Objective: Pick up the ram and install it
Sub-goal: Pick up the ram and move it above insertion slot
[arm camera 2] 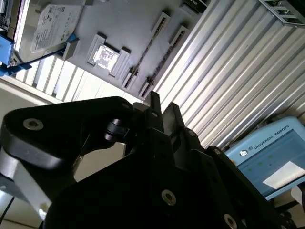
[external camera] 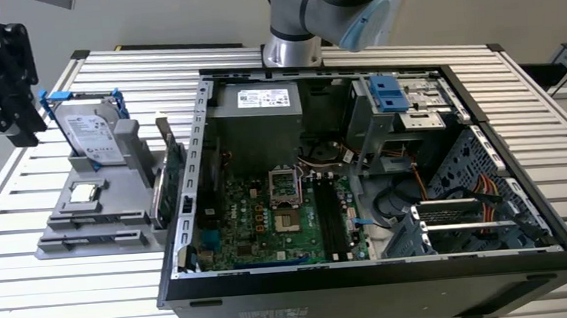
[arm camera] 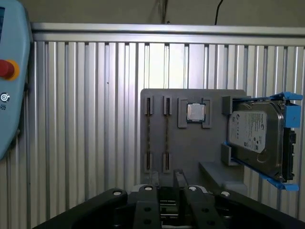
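Gripper (arm camera: 166, 179) hangs off the edge of the gray holder (arm camera: 190, 152), its fingers (arm camera: 152, 179) a little apart with nothing between them, so it's empty. The ram (arm camera: 167, 136) is sitting edge-on in its slot on that holder, roughly in line with the gripper in the first wrist view, with a second slot (arm camera: 148, 136) just beside it. Next over is the small square chip (arm camera: 195, 112), then the hard drive (arm camera: 257, 138) propped up in its blue bracket (arm camera: 286, 98). In the exterior view a green card (external camera: 167, 184) stands upright between the holder and the open computer case (external camera: 369, 272). A teach pendant (arm camera: 9, 95) lies on the slatted table (arm camera: 86, 119) nearby.
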Tool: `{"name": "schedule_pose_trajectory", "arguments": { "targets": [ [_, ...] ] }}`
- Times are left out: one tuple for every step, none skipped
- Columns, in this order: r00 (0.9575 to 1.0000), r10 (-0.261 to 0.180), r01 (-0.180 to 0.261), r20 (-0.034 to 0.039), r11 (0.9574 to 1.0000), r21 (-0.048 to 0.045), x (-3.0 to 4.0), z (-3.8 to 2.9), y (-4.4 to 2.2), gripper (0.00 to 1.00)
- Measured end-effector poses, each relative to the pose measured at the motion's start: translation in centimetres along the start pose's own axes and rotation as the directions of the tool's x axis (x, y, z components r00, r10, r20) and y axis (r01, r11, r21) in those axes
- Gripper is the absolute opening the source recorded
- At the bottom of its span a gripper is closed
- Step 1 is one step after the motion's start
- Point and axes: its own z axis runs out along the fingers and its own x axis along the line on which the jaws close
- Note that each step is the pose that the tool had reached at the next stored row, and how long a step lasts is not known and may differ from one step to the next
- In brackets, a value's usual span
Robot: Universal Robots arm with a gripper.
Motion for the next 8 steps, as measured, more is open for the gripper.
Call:
{"name": "schedule_pose_trajectory", "arguments": {
  "targets": [
    [1.0,0.0,0.0,0.0,1.0,0.0,0.0,0.0,0.0,1.0],
    [1.0,-0.001,0.001,0.0,1.0,0.0,0.0,0.0,0.0,1.0],
    [1.0,-0.002,0.002,0.0,1.0,0.0,0.0,0.0,0.0,1.0],
    [1.0,-0.002,0.002,-0.0001,1.0,0.0,0.0,0.0,0.0,1.0],
    [1.0,-0.002,0.002,0.0,1.0,0.0,0.0,0.0,0.0,1.0],
    [1.0,-0.002,0.002,-0.0001,1.0,-0.0001,0.0,0.01,0.0,1.0],
    [1.0,-0.002,0.002,0.0,1.0,0.0,0.0,0.04,-0.01,1.0],
    [1.0,-0.002,0.002,-0.0001,1.0,0.0,0.0,0.09,-0.01,1.0]
  ]
}}
